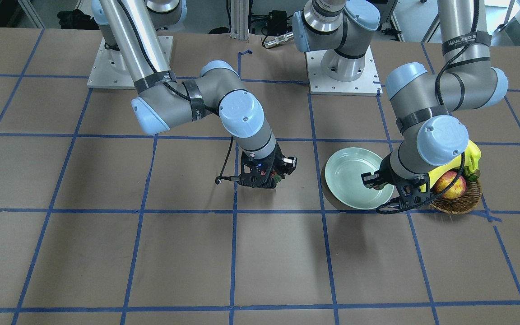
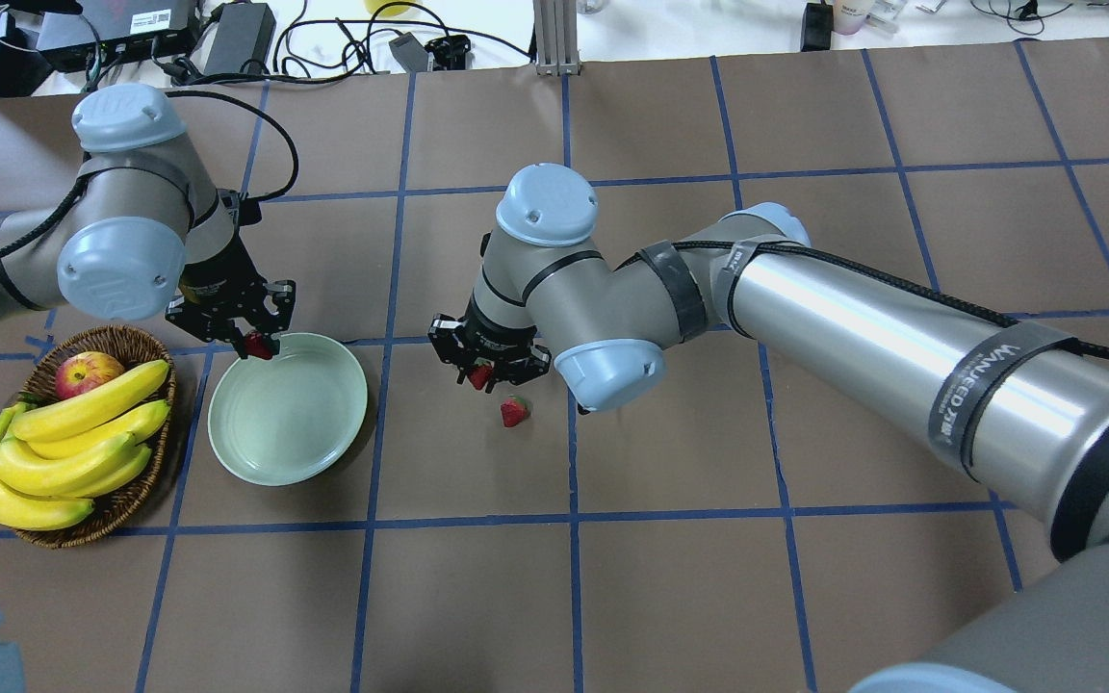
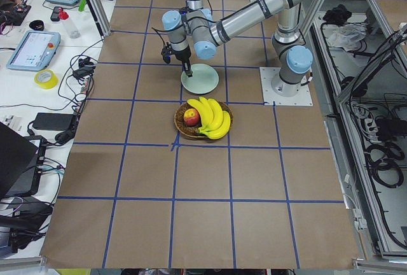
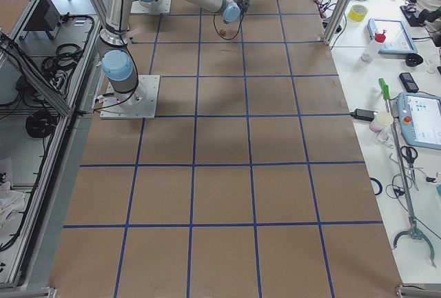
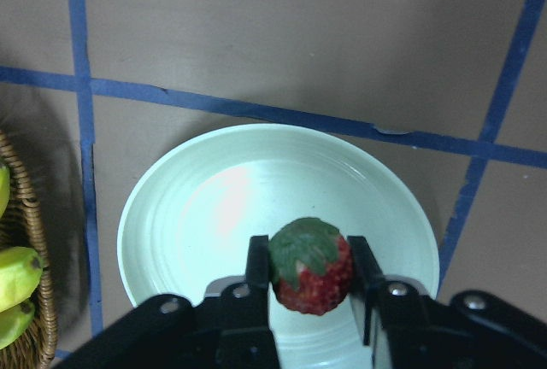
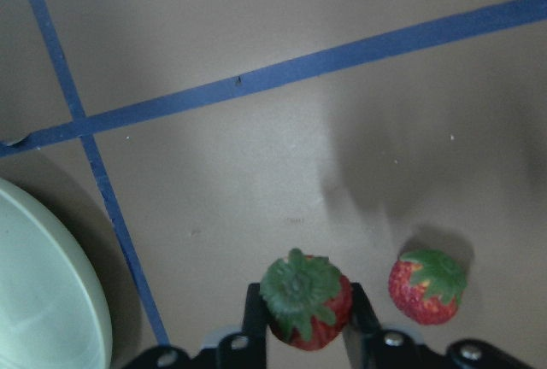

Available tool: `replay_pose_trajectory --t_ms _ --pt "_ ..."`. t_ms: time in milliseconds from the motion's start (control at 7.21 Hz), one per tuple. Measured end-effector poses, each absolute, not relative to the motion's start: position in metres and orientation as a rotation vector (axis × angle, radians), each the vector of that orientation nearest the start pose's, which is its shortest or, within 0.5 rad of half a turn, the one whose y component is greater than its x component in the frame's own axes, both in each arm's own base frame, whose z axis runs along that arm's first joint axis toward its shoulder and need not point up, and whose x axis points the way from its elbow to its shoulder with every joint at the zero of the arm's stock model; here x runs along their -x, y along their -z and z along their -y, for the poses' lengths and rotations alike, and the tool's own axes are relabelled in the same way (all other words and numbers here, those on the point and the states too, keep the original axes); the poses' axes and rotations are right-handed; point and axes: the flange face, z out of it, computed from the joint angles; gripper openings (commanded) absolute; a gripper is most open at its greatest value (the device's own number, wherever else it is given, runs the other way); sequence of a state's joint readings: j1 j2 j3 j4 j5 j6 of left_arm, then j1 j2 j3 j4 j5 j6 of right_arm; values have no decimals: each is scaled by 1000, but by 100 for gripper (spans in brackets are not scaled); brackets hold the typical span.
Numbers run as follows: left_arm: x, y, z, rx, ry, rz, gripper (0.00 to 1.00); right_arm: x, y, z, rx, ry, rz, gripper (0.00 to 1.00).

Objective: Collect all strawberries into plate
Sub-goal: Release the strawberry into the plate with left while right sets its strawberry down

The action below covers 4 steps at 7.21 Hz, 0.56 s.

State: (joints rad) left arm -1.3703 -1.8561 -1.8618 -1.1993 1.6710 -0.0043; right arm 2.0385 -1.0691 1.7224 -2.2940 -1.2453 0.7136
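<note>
My left gripper is shut on a strawberry and holds it above the far rim of the pale mint plate, which also shows in the left wrist view. My right gripper is shut on a second strawberry and holds it above the table, right of the plate. A third strawberry lies on the brown table just beside the right gripper; it also shows in the right wrist view. The plate holds nothing.
A wicker basket with bananas and a red-yellow apple stands just left of the plate. The plate's edge shows at the left of the right wrist view. Blue tape lines grid the brown table.
</note>
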Motion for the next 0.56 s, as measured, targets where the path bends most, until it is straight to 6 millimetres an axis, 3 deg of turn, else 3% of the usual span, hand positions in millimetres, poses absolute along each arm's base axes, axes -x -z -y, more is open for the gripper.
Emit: replay_pose_trajectory --t_ms 139,278,416,555 --pt "14 -234 537 298 -348 -3030 0 -428 -199 479 -337 -190 -2830 60" --pt "13 -230 534 302 -363 -3028 41 -428 -192 477 -341 -203 -2841 72" --pt "9 -226 532 315 -384 -3025 94 -428 -189 477 -342 -209 -2844 76" --pt "1 -224 529 338 -412 -3024 100 -428 -190 477 -341 -206 -2844 77"
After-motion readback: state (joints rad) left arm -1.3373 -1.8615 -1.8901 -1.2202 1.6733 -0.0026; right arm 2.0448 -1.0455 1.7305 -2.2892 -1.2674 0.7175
